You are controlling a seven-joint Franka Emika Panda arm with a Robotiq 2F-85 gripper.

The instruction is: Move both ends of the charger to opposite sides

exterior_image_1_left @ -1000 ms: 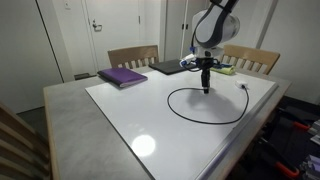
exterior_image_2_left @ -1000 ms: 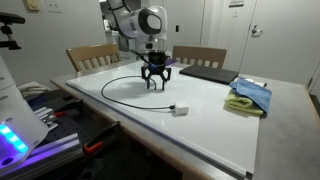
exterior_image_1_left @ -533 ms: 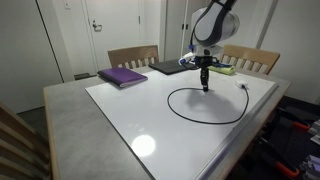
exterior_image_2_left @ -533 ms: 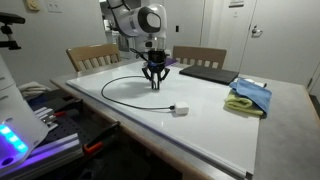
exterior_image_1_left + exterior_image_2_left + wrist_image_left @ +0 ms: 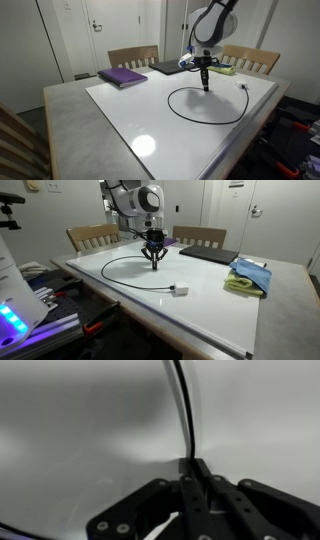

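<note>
step: grasp | Robotiq gripper (image 5: 154, 264): fingers pressed together, pinching one tip of the long thin black charger cable (image 5: 184, 410) down at the white tabletop (image 5: 130, 110) | cable: loops away from the gripper | other end: at the white block, away from the gripper | progress, judged: early; ends not yet apart, both left to place

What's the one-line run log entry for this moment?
phase: grasp | gripper: shut on charger, low over table | other end: free on table | layout: one loop
</note>
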